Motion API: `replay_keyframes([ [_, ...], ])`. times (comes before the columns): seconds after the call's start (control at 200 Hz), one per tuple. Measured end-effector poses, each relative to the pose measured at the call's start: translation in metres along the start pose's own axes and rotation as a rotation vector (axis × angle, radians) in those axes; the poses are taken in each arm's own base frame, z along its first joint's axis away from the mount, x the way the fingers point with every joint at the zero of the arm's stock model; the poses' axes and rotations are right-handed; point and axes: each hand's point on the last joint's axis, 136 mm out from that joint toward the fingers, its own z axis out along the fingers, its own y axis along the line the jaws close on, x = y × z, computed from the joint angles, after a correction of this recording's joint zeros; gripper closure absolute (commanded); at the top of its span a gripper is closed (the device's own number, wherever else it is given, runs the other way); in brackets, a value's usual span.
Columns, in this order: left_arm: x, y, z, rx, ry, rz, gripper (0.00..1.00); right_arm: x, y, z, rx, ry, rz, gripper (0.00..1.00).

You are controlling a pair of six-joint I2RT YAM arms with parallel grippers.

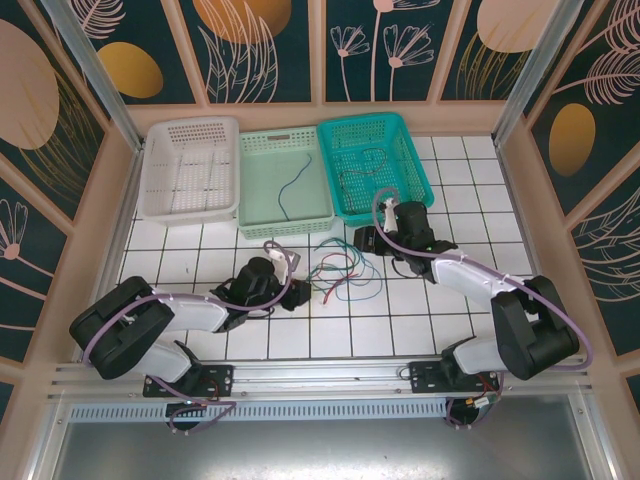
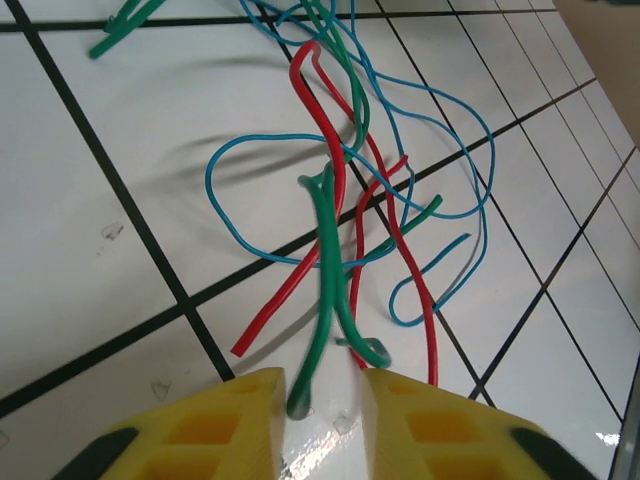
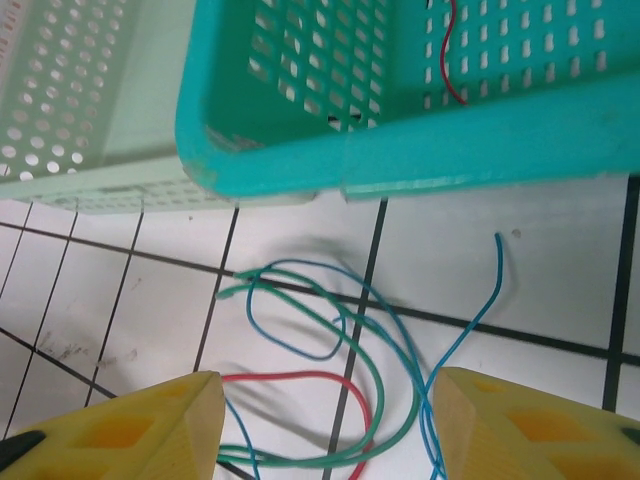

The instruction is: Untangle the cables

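The cables [image 1: 340, 268], thin blue, green and red wires, lie tangled on the white tiled table between my two grippers. My left gripper [image 1: 297, 286] sits low at the tangle's left side. In the left wrist view its yellow fingers [image 2: 230, 420] stand a narrow gap apart, open, with the end of a green cable [image 2: 325, 260] between them and not pinched. A red cable [image 2: 335, 150] and a blue cable [image 2: 215, 190] cross just beyond. My right gripper [image 3: 330, 420] hovers open over green [image 3: 375, 360], red [image 3: 300, 377] and blue [image 3: 470, 320] loops.
Three baskets stand side by side at the back: white [image 1: 188, 212], mint [image 1: 285, 222] with a blue cable [image 1: 290, 190] inside, teal [image 1: 385, 215] with thin cables [image 1: 365, 170] inside. The teal basket's wall [image 3: 400, 150] is just ahead of my right gripper. Wooden walls enclose the table.
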Motion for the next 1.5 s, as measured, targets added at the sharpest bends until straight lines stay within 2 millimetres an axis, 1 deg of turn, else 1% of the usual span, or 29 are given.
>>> replay_keyframes([
  [0.065, -0.005, -0.001, 0.001, -0.002, -0.014, -0.001, 0.92, 0.011, 0.002, 0.002, -0.011, 0.023, -0.005, 0.4],
  [0.155, -0.013, -0.004, 0.002, -0.001, -0.032, 0.0, 1.0, 0.031, 0.009, 0.005, -0.031, 0.066, -0.034, 0.35],
  [0.24, -0.017, -0.006, 0.002, 0.003, -0.04, 0.006, 1.0, 0.047, 0.02, 0.004, -0.066, 0.092, -0.096, 0.33],
  [0.315, -0.019, -0.008, 0.001, 0.007, -0.046, 0.008, 1.0, 0.061, 0.03, -0.002, -0.106, 0.107, -0.146, 0.32],
  [0.44, -0.022, -0.011, 0.0, 0.014, -0.055, 0.012, 1.0, 0.072, 0.046, -0.013, -0.175, 0.088, -0.221, 0.26],
  [0.53, -0.024, -0.012, 0.0, 0.019, -0.058, 0.012, 1.0, 0.078, 0.059, -0.017, -0.23, 0.075, -0.273, 0.25],
  [0.651, -0.024, -0.015, 0.0, 0.03, -0.056, 0.01, 1.0, 0.085, 0.075, -0.015, -0.286, 0.075, -0.322, 0.25],
  [0.741, -0.024, -0.018, 0.0, 0.046, -0.05, 0.012, 1.0, 0.094, 0.085, -0.01, -0.319, 0.087, -0.349, 0.25],
  [0.811, -0.024, -0.019, 0.0, 0.052, -0.05, 0.012, 1.0, 0.101, 0.089, -0.005, -0.332, 0.107, -0.36, 0.26],
  [0.901, -0.024, -0.021, -0.001, 0.06, -0.05, 0.007, 1.0, 0.106, 0.091, 0.005, -0.33, 0.133, -0.365, 0.3],
  [0.951, -0.026, -0.022, -0.002, 0.064, -0.055, 0.005, 1.0, 0.106, 0.089, 0.011, -0.316, 0.139, -0.364, 0.34],
  [0.981, -0.027, -0.024, -0.003, 0.068, -0.06, 0.006, 1.0, 0.105, 0.088, 0.016, -0.304, 0.143, -0.358, 0.34],
  [1.151, -0.041, -0.033, -0.013, 0.087, -0.108, 0.017, 1.0, 0.109, 0.071, 0.04, -0.212, 0.184, -0.325, 0.43],
  [1.226, -0.044, -0.037, -0.019, 0.094, -0.122, 0.022, 1.0, 0.111, 0.062, 0.047, -0.164, 0.197, -0.307, 0.43],
  [1.356, -0.049, -0.04, -0.03, 0.083, -0.139, 0.033, 1.0, 0.11, 0.055, 0.049, -0.127, 0.191, -0.281, 0.43],
  [1.501, -0.056, -0.042, -0.046, 0.058, -0.172, 0.057, 1.0, 0.108, 0.048, 0.043, -0.096, 0.171, -0.259, 0.46],
])
